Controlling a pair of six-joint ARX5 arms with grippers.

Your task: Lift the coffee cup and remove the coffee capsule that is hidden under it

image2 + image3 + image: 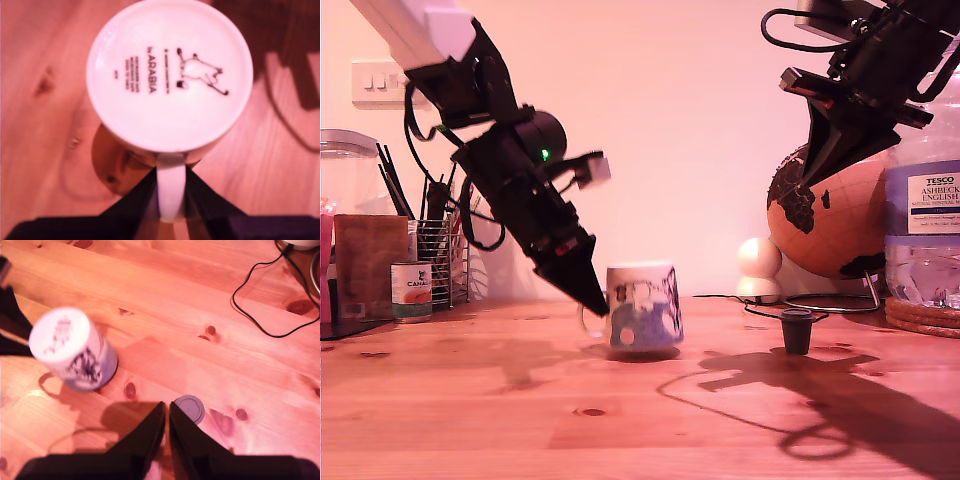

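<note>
With the coffee cup upside down and just off the wooden table, my first gripper pinches its loop handle, at the cup's 9 o'clock in the exterior view. Glossy white ceramic, flat stamped base. The coffee capsule, dark tapered plastic, stands exposed at the cup's 3 o'clock. My second gripper hangs above it, fingers nearly together, empty.

First arm: white upper link, black lower housing with a lit green indicator and looped black cables. My first gripper: two black tapered fingers forming a pointed wedge. Second arm: black links, black cable loop, a red marking near the wrist. My second gripper: black, tapered, same wedge profile
</note>
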